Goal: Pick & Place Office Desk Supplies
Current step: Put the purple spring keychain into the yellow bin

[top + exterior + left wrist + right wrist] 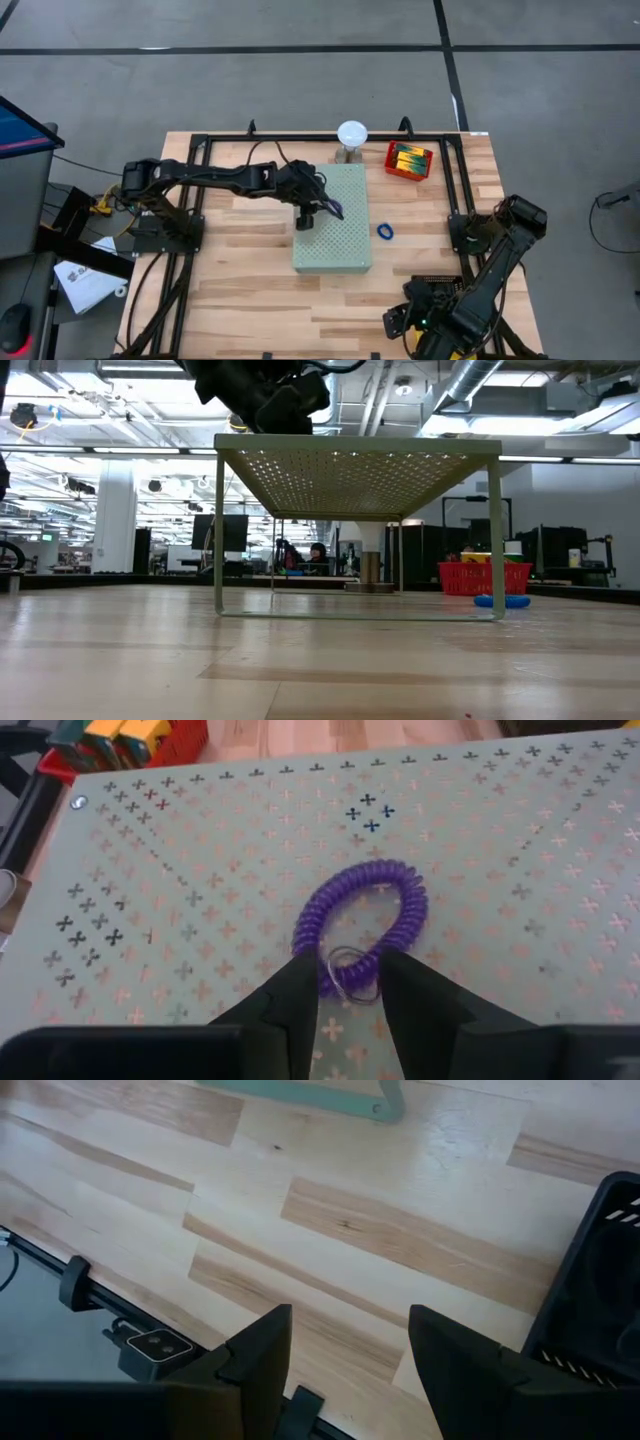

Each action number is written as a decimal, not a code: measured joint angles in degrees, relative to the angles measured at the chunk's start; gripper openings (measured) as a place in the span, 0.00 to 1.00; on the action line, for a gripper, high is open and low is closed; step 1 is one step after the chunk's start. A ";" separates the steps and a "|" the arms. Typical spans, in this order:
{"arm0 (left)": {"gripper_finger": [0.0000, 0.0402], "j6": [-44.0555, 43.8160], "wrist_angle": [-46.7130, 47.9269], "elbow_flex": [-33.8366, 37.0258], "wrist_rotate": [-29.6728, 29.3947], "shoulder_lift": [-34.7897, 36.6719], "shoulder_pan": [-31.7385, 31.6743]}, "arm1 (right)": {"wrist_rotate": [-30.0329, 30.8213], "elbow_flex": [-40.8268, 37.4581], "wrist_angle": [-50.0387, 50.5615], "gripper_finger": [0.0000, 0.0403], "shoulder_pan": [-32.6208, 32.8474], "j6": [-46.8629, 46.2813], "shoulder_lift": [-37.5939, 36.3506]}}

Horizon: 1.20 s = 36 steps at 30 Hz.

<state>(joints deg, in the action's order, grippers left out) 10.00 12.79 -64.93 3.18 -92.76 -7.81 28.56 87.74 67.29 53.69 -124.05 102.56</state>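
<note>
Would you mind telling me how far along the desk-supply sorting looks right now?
Done: printed boxes sit in the red basket. In hand: the left gripper straddles the purple coil band on the perforated board. Left: the blue band lies on the table; the right gripper hangs open.

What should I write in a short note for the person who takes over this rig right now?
Left end effector: above the pale-green board, fingers on both sides of the purple coil band at its metal ring; the grip is not clearly closed.
Right end effector: open, empty, waiting above the bare wood at the table's near right corner.
Things: the purple coil band lies on the board. A blue band lies on the table to the right of the board. A red basket with yellow-green boxes stands at the far right.
Done: cannot tell.
Left: lift and place the purple band, then the blue one.
</note>
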 joint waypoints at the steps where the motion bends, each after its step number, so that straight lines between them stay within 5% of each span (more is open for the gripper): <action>1: 0.25 0.02 -0.35 -0.02 -0.04 -0.35 0.00 | 0.00 0.00 0.00 0.49 0.11 0.00 0.00; 13: 0.03 -3.30 -0.36 -0.13 -0.20 -1.34 0.00 | -0.17 -0.04 -0.07 0.49 1.43 -0.46 0.02; 22: 0.00 -6.30 -0.10 0.05 0.32 -0.04 1.01 | 0.52 -0.04 -0.06 0.49 1.32 -0.48 0.02; 36: 0.00 -14.36 -4.41 0.04 0.69 9.65 7.21 | 19.64 -0.07 -0.36 0.49 -2.26 -0.48 -0.11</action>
<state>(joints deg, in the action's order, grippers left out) -4.35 8.38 -64.88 3.87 -83.12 -0.61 48.19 87.68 66.93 51.42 -124.53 102.46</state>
